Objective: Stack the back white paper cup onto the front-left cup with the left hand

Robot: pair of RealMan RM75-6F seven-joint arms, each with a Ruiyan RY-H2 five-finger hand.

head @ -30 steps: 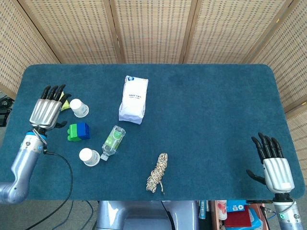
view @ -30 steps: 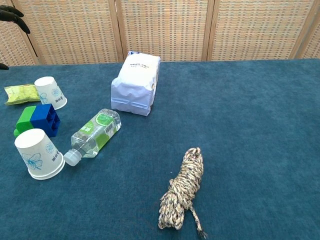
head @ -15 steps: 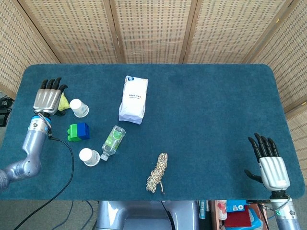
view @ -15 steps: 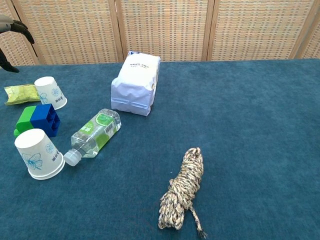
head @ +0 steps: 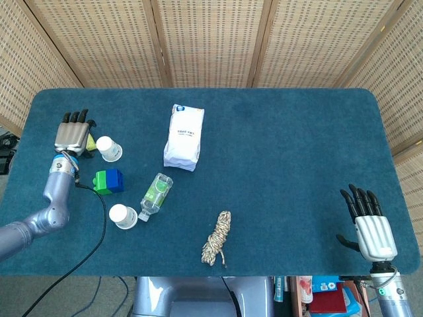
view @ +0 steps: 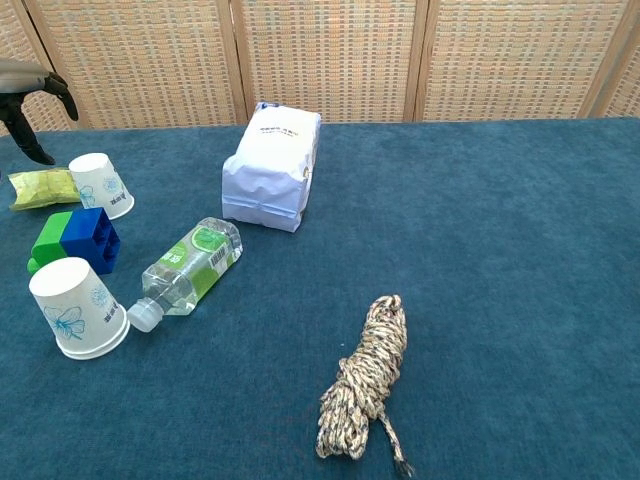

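The back white paper cup (head: 108,148) (view: 102,184) stands upside down at the table's far left. The front-left cup (head: 123,216) (view: 77,307) also stands upside down, nearer the front edge. My left hand (head: 73,133) (view: 28,100) hovers just left of the back cup, fingers apart and holding nothing; its dark fingers and part of its silver back show in the chest view. My right hand (head: 368,222) is open above the front right corner of the table, far from both cups.
A green and blue block (head: 108,180) lies between the two cups. A yellow-green packet (view: 42,186) sits beside the back cup. A water bottle (head: 156,192), a white bag (head: 184,137) and a rope bundle (head: 217,238) lie toward the middle.
My left hand has moved back and to the right, closing in on the back cup. My right hand has drifted slightly down and to the left.
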